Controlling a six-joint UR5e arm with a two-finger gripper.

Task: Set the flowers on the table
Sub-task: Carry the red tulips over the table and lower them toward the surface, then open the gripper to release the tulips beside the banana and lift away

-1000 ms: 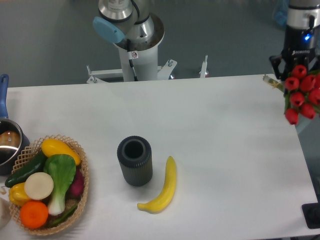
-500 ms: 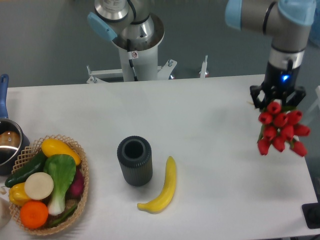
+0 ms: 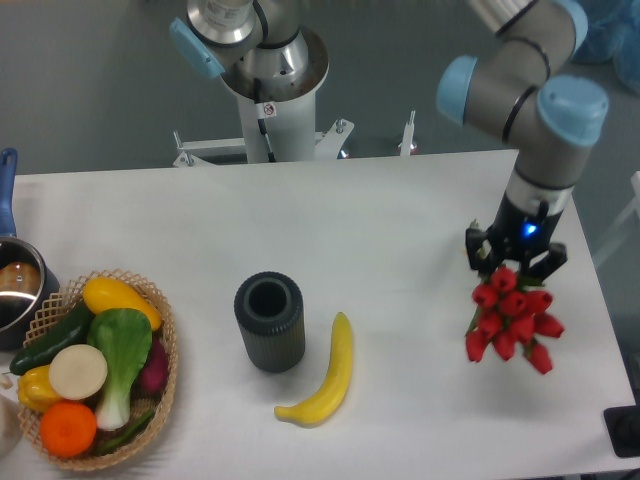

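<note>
The flowers [image 3: 510, 318], a bunch of red tulip buds, hang bud-end toward the camera over the right part of the white table [image 3: 400, 220]. Their stems and leaves are partly hidden behind the buds. My gripper [image 3: 515, 262] points down, directly above the bunch, and its dark fingers are shut on the flowers, holding them above the tabletop. The jaws are visible above the buds.
A dark ribbed cylindrical vase [image 3: 269, 321] stands mid-table with a yellow banana [image 3: 328, 374] to its right. A wicker basket [image 3: 165, 385] of vegetables and fruit sits at the front left, a pot [image 3: 12, 285] at the left edge. The arm's base [image 3: 270, 85] stands behind the table.
The gripper has carried the flowers from beyond the table's right edge leftward and toward the front, lower over the tabletop. Nothing else moved.
</note>
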